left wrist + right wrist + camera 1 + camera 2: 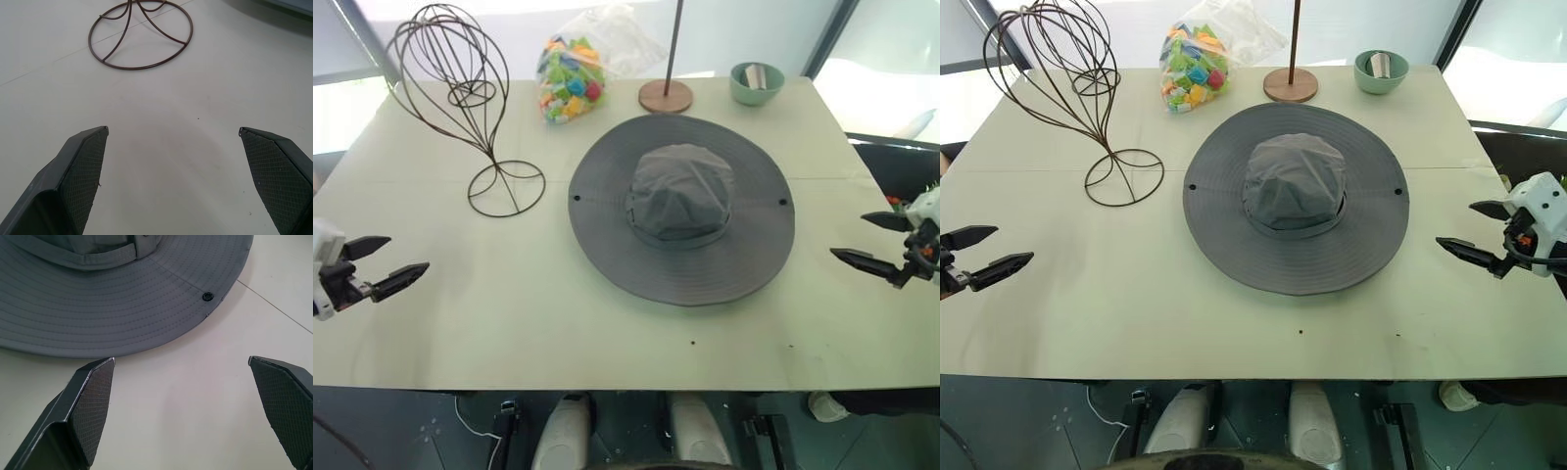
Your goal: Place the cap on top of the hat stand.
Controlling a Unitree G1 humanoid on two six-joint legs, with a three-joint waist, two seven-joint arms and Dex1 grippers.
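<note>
- We find no text, label, brand, number or sign that we can read on anything in these views.

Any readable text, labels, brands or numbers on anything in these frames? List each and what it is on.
None can be read.
The cap: no logo or tag shows.
The hat stand: bare wire.
Bag of coloured blocks: no print legible.
Green bowl: unmarked.

Pole (674,44) top (beyond frame) cut off
</note>
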